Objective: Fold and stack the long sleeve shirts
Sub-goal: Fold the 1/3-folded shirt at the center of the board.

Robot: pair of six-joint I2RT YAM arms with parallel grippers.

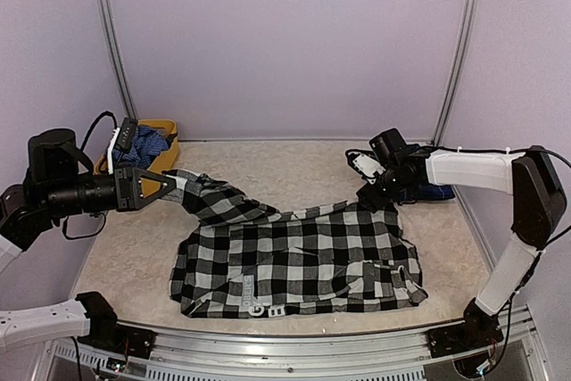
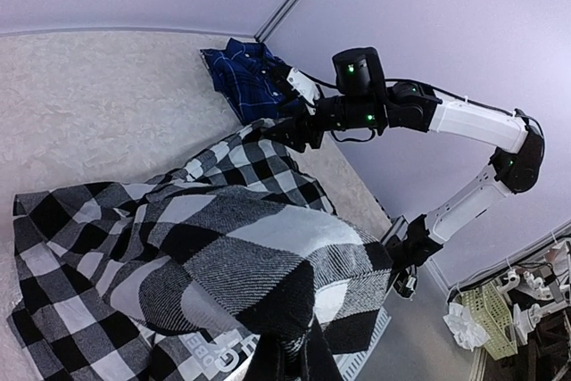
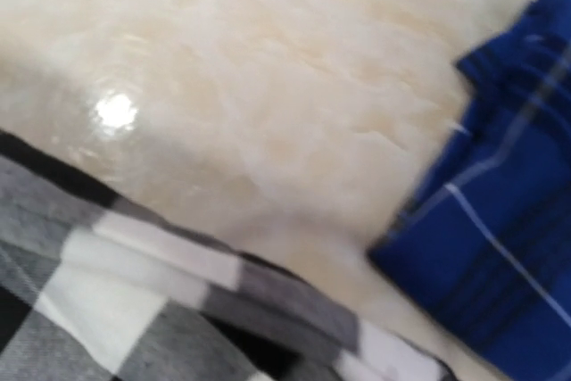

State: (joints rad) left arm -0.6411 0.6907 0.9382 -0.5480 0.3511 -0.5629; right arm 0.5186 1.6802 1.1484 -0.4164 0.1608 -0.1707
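Left pincer [image 1: 171, 183] clamps 1 check shirt [image 1: 303, 256]; 1 navy shirt [image 2: 241, 78] lies beyond.

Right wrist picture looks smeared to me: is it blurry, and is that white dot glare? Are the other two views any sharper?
Right wrist: blurred all over, the check shirt and blue shirt soft-edged; the white dot is glare on the glossy table. Top external: sharp and evenly lit, with only faint shadows. Left wrist: sharp too, though the scene sits steeply tilted.
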